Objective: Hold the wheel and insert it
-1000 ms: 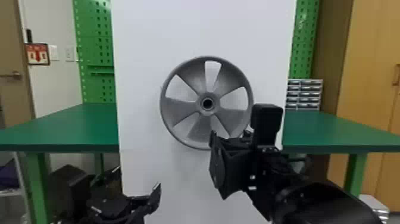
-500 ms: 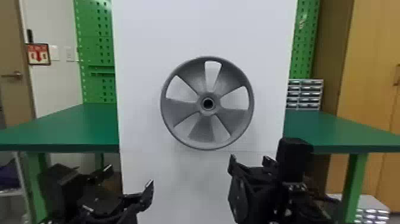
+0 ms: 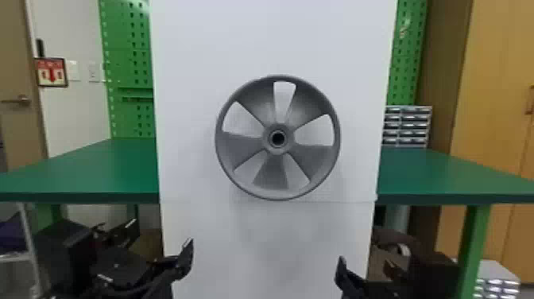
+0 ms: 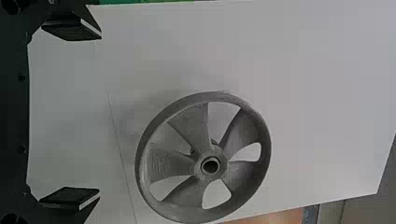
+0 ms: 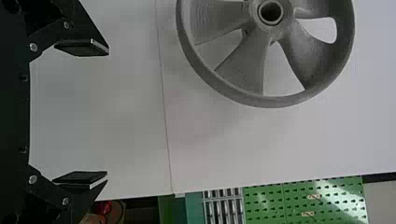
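The wheel (image 3: 272, 171) is in front of the white board (image 3: 274, 43), upright, and its hub faces the robot. Between its blades there are five gaps, one of them at twelve o'clock. How it is fixed from behind, I cannot tell. A thin seam (image 3: 353, 202) of the board passes just under its rim, at six o'clock.

In the head view, the left gripper (image 3: 161, 238) is low, near eight o'clock from the wheel, and the right gripper (image 3: 364, 266) is at five o'clock. Both are apart from the wheel. In the left wrist view, the jaws are wide open and have hold of nothing. In the right wrist view, it is the same: the jaws are far apart, with nothing between them.

The green table (image 3: 103, 171) is seen at both sides of the board. Small drawers (image 3: 409, 127) are at three o'clock from the wheel, and one pegboard (image 3: 407, 59) is at two o'clock.
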You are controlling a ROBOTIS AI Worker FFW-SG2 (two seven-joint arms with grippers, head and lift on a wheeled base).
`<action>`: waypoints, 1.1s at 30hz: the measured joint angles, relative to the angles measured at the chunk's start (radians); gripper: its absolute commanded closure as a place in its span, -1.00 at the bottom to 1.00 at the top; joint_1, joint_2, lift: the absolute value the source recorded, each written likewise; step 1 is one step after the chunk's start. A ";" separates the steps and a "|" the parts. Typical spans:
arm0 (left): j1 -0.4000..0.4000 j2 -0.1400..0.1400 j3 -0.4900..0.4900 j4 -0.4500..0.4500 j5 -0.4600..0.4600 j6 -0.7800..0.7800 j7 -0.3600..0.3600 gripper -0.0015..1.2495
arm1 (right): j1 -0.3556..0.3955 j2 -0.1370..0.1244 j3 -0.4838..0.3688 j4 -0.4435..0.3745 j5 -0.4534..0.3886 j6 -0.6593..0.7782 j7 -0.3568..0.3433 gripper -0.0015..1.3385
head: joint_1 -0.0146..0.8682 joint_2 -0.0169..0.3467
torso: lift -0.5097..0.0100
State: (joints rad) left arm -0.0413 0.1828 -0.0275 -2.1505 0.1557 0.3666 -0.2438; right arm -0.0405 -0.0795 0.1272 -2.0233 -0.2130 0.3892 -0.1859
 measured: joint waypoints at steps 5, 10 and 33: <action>0.002 -0.002 0.003 0.000 -0.009 0.000 0.000 -0.84 | 0.057 0.000 -0.017 0.003 0.022 -0.049 0.000 -0.50 | -0.49 -0.86 | -0.74; 0.007 -0.010 0.006 0.000 -0.023 0.000 0.000 -0.84 | 0.110 0.002 -0.025 0.021 0.058 -0.120 0.000 -0.50 | -0.49 -0.86 | -0.74; 0.041 -0.024 0.005 0.075 -0.071 -0.080 0.000 -0.84 | 0.197 0.004 -0.014 0.149 0.109 -0.335 0.000 -0.49 | -0.49 -0.86 | -0.74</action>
State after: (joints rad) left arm -0.0003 0.1589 -0.0225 -2.0756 0.0849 0.2864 -0.2438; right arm 0.1570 -0.0755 0.1129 -1.8739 -0.1036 0.0544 -0.1855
